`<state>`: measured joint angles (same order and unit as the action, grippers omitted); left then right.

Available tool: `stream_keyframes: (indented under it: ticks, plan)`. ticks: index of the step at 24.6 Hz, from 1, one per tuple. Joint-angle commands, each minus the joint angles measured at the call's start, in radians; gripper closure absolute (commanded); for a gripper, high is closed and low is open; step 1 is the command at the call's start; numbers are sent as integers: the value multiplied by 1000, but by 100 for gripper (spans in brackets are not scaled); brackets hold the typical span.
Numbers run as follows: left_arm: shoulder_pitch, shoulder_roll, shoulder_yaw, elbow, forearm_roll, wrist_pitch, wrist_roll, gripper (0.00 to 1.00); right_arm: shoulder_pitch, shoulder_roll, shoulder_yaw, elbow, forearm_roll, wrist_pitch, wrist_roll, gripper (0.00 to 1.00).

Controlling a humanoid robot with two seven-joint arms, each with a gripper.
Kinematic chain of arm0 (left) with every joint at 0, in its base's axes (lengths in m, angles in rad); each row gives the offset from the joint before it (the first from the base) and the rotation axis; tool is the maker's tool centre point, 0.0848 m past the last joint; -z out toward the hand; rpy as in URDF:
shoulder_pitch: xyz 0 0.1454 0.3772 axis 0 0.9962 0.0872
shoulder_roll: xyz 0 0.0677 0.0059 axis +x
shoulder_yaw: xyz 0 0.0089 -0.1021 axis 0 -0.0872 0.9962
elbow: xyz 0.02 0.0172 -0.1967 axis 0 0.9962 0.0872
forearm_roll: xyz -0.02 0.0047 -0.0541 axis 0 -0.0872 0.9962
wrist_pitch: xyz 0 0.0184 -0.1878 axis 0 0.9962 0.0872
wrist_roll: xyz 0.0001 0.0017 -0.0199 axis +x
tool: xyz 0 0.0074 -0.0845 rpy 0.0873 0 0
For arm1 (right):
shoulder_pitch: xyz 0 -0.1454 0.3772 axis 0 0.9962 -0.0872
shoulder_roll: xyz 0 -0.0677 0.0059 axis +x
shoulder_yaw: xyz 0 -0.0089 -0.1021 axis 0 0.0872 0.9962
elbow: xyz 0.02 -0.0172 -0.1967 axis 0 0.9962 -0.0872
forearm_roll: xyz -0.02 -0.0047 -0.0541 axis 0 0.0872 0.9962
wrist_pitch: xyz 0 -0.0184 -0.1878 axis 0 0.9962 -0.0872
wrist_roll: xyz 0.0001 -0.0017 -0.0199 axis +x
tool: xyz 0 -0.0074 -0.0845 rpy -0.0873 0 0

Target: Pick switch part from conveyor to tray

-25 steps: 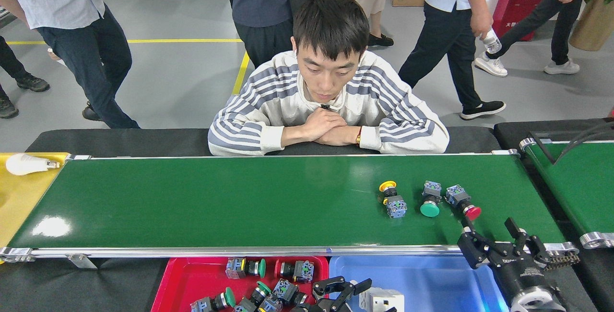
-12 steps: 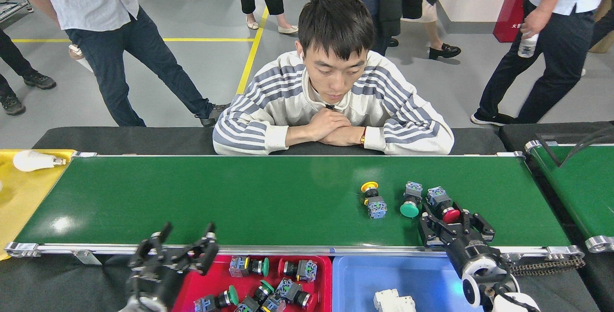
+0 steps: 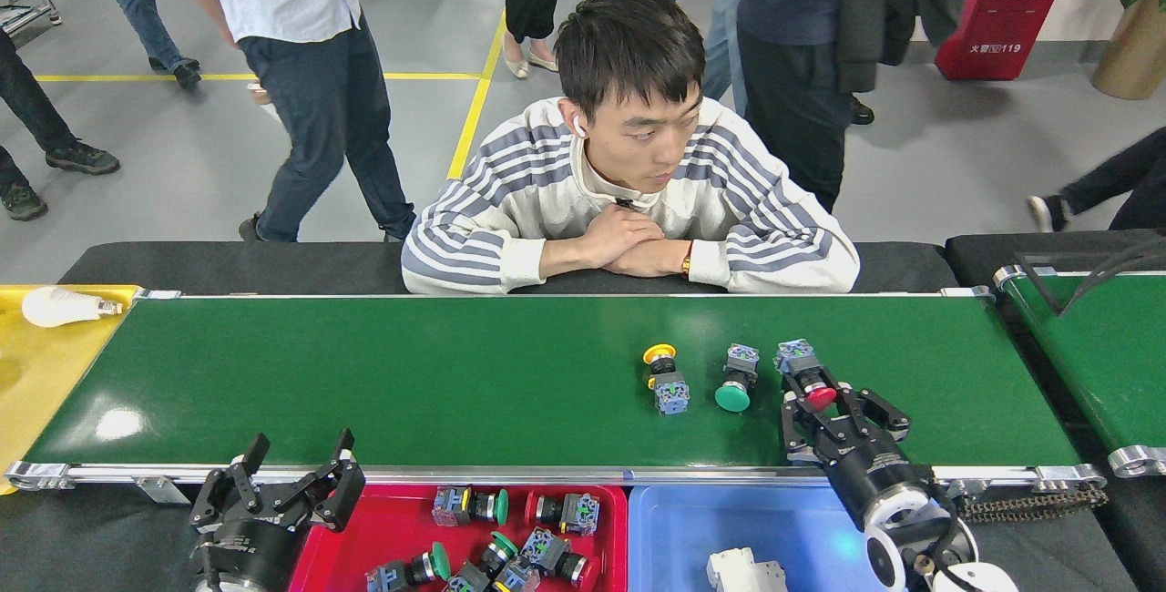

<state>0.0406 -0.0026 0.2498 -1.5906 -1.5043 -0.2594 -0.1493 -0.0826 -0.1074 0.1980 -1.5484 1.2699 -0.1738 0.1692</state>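
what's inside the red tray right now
The red tray holds several switch parts with green or red buttons, lying loose. The picture's bottom edge cuts off the tray's near part, so what lies there cannot be seen. The left gripper hovers beside it.

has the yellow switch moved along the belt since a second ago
Yes. The yellow switch has shifted left along the conveyor, further from its right end roller.

Glossy dark-green conveyor (image 3: pixel 410 382) belt, silver aluminium rails, shiny plastic red tray (image 3: pixel 383 519), matt black claw (image 3: pixel 843 410)

Bulb (image 3: pixel 56 306) on yellow mat (image 3: pixel 36 373); fire box (image 3: pixel 1005 7).
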Motion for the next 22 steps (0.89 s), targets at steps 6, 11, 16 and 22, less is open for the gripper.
stream_keyframes:
  ticks: [6,11,16,22]
  plan:
    - [-11,10,-4,-45,2,-9,16,0,3,46,345,-75,46,-53,-14,0]
    - [19,16,-92,-100,2,-230,16,0,0,58,385,-79,48,-52,-17,0]
    - [38,-17,-260,-157,-7,-225,2,0,80,38,101,-141,36,-46,-62,0]
    - [-53,-89,-441,-66,-125,-37,-24,0,230,60,-354,-139,-29,-52,-131,0]
